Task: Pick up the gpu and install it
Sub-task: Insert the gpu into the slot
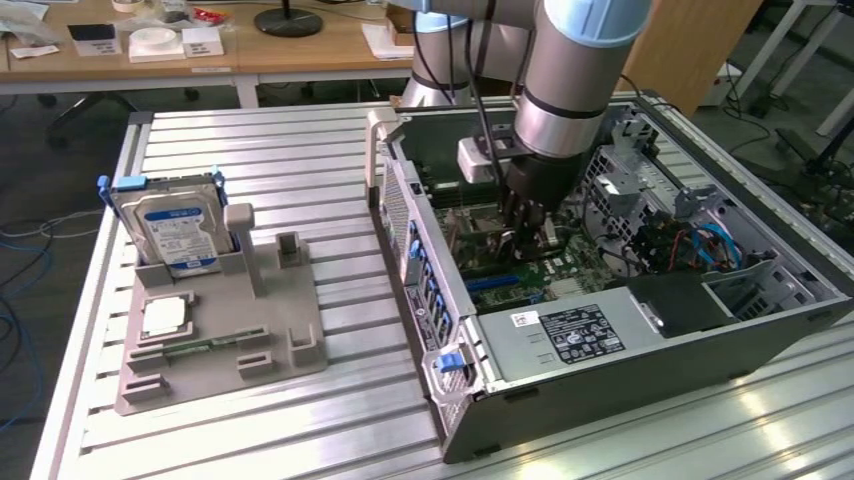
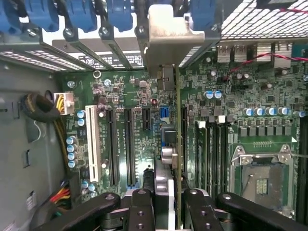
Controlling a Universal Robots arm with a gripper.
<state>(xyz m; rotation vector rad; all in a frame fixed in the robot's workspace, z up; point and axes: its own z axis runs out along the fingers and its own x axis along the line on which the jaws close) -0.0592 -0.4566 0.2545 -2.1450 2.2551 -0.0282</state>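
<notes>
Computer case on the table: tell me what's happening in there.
The robot arm's gripper is down inside the open computer case, gripping the graphics card on edge over the motherboard. The card's metal bracket is up at the case's rear slot openings. Whether the card is seated in a slot can't be told. The hard drive stands in the grey holder beside the case.

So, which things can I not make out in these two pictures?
- Wrist view: the gpu stands edge-on in the gripper, so its fan face is hidden, and its own body hides whether its edge sits in a slot.
- Exterior view: the arm and the gripper cover the lower edge of the gpu.
- Exterior view: the hard drive label print is too small to read.
</notes>
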